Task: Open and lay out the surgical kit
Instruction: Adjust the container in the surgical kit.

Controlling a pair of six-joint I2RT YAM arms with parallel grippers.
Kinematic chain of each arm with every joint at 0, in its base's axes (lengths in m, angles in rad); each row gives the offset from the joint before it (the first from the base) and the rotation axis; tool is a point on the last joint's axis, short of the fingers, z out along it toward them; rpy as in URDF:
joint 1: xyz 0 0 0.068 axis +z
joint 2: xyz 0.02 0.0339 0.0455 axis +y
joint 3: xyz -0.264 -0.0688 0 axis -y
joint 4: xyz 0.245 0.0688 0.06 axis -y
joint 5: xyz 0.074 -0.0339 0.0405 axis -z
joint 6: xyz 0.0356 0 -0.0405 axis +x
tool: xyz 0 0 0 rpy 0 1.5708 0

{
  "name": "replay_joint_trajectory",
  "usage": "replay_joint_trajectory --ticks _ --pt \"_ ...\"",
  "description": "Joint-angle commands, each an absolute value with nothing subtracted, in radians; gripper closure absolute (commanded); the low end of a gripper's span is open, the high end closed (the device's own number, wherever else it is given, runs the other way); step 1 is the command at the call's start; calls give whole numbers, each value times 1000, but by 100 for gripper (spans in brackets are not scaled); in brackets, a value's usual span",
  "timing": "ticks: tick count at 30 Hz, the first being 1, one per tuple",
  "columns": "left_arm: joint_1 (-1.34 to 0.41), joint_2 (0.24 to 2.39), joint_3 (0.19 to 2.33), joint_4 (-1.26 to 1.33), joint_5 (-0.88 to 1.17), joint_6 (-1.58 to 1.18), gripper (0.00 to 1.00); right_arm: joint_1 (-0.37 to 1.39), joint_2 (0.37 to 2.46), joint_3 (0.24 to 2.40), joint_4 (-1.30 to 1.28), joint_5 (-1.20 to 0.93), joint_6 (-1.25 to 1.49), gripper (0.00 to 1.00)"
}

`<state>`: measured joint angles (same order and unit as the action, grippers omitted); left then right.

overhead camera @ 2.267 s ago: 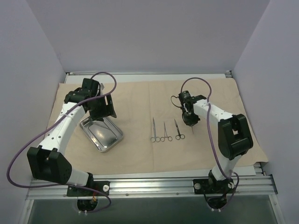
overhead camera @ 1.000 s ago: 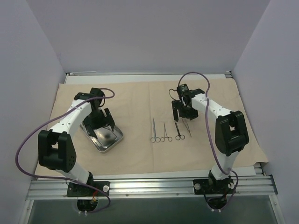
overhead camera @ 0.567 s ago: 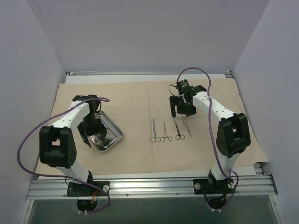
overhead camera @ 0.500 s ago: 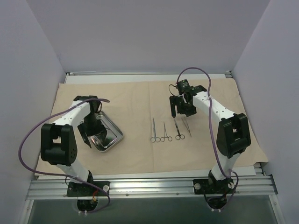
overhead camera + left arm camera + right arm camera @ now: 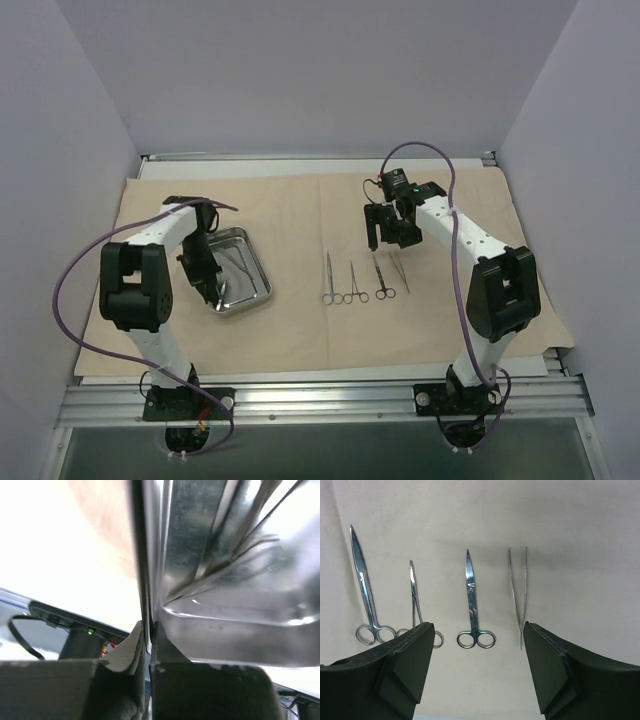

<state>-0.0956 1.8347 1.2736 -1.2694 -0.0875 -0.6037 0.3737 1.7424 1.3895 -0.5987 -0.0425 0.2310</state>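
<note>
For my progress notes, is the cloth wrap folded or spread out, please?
Spread out: the cloth wrap lies flat under the steel tray and four laid-out instruments.

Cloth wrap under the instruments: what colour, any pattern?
The cloth wrap is plain beige, no pattern; shows best in the top external view.

Top view looks down from behind the arms on the whole cloth (image 5: 300,330). Left wrist view sits tight against the tray (image 5: 225,580). Right wrist view, higher, faces the instruments (image 5: 472,600). Top view shares both.
</note>
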Motion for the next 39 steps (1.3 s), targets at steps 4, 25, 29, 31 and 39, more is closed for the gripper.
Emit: replay_joint_trajectory --ticks 4,25,29,31,39 --pt "-92 1798 1465 -1434 -196 -575 98 373 1692 1401 -634 -48 229 27" --pt "-101 1738 1254 -1246 -84 -557 39 379 1646 1336 -623 -51 235 27" --pt "-121 1697 1388 -1299 -124 -583 39 390 1649 1341 -627 -46 244 27" --pt "-129 1698 1426 -1299 -107 -601 44 393 1649 1342 -632 -38 247 27" --pt "-146 1736 1301 -967 225 -681 61 402 1646 1384 -686 -20 259 27"
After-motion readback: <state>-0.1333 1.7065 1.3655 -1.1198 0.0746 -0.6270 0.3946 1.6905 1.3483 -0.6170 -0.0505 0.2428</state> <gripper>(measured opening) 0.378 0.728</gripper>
